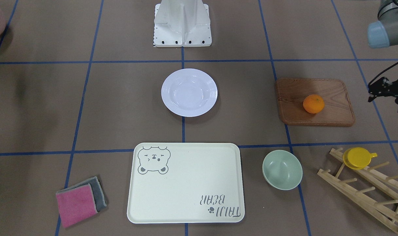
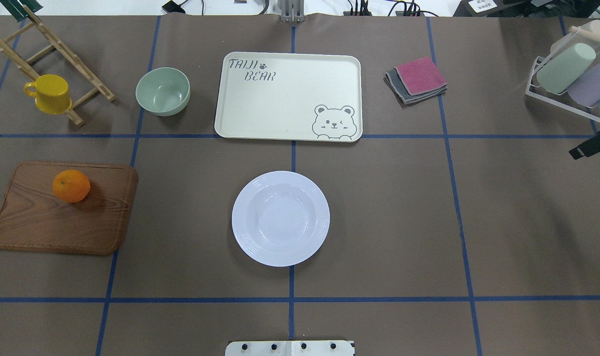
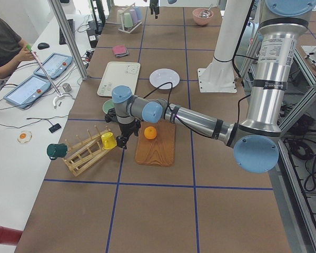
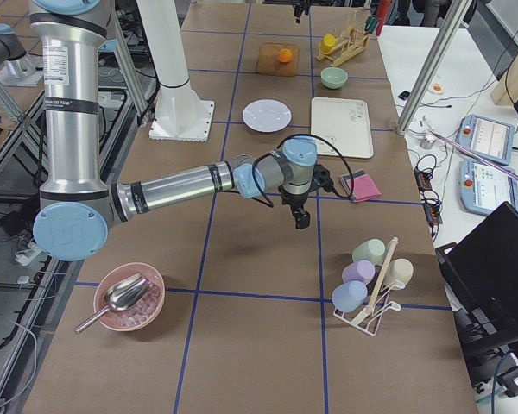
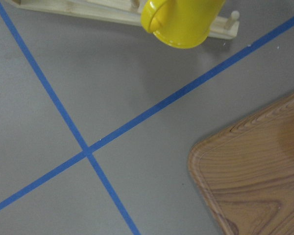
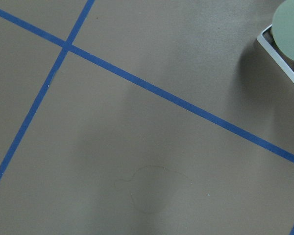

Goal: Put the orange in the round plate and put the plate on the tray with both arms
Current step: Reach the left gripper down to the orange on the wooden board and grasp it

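Hanging my left gripper [image 3: 121,143] over the table between the yellow cup [image 2: 50,94] and the wooden board [image 2: 42,227], I had the orange [image 2: 71,186] near, on that board, back toward my base and inward. My right gripper [image 4: 300,220] was well apart from it. Both pincers were open. The round plate [image 2: 280,218] sat at centre, the tray [image 2: 280,99] beyond.

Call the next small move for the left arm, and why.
Probably shift the left gripper sideways over the orange: it sits on the wooden board, the round plate is empty, and the gripper hangs beside the board.
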Controlling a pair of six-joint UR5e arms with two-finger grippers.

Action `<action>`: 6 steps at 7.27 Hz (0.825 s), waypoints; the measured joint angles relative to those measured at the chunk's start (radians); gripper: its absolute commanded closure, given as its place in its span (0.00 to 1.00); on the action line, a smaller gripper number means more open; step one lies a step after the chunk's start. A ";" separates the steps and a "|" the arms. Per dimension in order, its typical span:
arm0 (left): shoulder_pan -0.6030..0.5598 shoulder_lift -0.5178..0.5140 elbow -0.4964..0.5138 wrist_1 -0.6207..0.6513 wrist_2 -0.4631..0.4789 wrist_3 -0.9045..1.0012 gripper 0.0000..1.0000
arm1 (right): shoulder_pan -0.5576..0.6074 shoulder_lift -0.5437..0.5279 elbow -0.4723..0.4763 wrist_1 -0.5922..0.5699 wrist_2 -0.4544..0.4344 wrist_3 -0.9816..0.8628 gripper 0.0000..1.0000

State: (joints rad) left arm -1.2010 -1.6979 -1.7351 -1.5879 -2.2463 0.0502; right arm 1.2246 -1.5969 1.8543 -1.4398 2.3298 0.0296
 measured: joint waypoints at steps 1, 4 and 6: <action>0.064 -0.005 0.000 -0.047 -0.009 -0.082 0.01 | -0.012 -0.001 0.001 0.000 0.000 0.007 0.00; 0.203 -0.001 0.001 -0.201 0.016 -0.301 0.01 | -0.065 -0.006 -0.010 -0.001 -0.005 0.025 0.00; 0.245 0.006 0.004 -0.215 0.070 -0.322 0.01 | -0.093 -0.007 -0.025 -0.001 -0.014 0.028 0.00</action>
State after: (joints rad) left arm -0.9556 -1.6917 -1.7306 -1.8024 -2.1763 -0.2718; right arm 1.1313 -1.6035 1.8291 -1.4408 2.3153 0.0578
